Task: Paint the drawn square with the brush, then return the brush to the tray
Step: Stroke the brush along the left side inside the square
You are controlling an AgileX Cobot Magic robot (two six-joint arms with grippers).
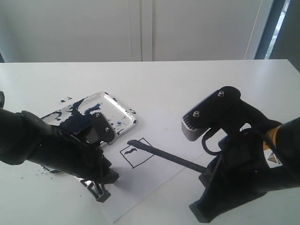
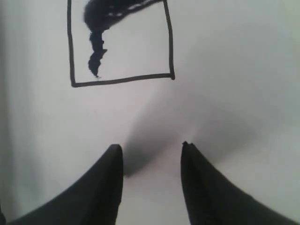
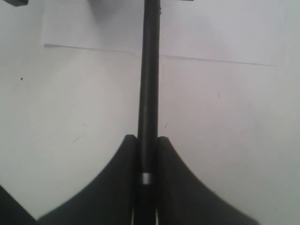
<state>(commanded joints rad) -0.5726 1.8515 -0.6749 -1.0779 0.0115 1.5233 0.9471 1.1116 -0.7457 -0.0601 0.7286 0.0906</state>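
The black brush (image 1: 164, 155) lies slanted over the paper, and its dark tip (image 1: 132, 143) hovers above the drawn square (image 1: 140, 158). My right gripper (image 1: 206, 174) is shut on the brush's rear end; in the right wrist view the shaft (image 3: 150, 70) is clamped between the fingers of that gripper (image 3: 147, 138). The square (image 2: 136, 56) holds a short dark stroke (image 2: 96, 54) below the brush tip (image 2: 112, 9). My left gripper (image 2: 152, 147) stands open and empty on the paper just short of the square. The paint-smeared white tray (image 1: 123, 108) sits behind the left arm.
The white paper sheet (image 1: 154, 180) lies on the white table, and its edge (image 3: 211, 59) shows ahead of the right gripper. Paint specks (image 1: 63, 100) dot the table left of the tray. The left arm (image 1: 51, 145) covers the tray's near part.
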